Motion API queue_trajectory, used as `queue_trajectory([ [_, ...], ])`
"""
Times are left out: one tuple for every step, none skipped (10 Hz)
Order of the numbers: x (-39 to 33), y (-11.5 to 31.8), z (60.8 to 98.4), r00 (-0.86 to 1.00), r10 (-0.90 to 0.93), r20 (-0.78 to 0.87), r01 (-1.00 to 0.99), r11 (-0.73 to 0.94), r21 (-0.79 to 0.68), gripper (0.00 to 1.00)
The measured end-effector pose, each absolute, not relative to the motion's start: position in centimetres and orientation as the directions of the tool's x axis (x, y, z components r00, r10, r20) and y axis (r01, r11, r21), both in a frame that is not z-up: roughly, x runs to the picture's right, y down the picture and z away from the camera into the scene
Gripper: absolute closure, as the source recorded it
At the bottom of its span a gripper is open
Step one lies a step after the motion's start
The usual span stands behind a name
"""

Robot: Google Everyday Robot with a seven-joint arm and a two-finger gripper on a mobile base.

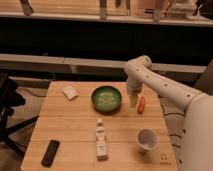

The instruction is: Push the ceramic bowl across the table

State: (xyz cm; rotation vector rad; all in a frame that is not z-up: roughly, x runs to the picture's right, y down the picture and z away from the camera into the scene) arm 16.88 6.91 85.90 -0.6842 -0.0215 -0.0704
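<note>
The ceramic bowl [106, 98], dark green with a paler speckled inside, sits on the far middle of the light wooden table [70, 125]. My gripper [133, 100] hangs down from the white arm just right of the bowl, close to its right rim, with its tips well above the tabletop. It does not touch the bowl.
An orange carrot-like item [141, 104] lies just right of the gripper. A small white cup [147, 139] stands front right. A white bottle [101, 139] lies front middle, a black remote [50, 152] front left, a white packet [70, 92] far left. A dark chair [7, 107] stands left.
</note>
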Motion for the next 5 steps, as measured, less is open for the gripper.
queue_trajectory([
  [16.82,6.89,86.02,0.997,-0.057,0.043,0.071,0.773,-0.631,0.69],
  [16.81,6.87,86.16,0.998,-0.055,0.043,0.07,0.772,-0.632,0.74],
  [16.81,6.78,86.35,0.998,-0.052,0.043,0.067,0.77,-0.634,0.82],
  [16.73,6.67,86.57,0.998,-0.05,0.045,0.068,0.767,-0.638,0.91],
  [16.46,6.51,86.88,0.997,-0.052,0.051,0.073,0.764,-0.641,0.98],
])
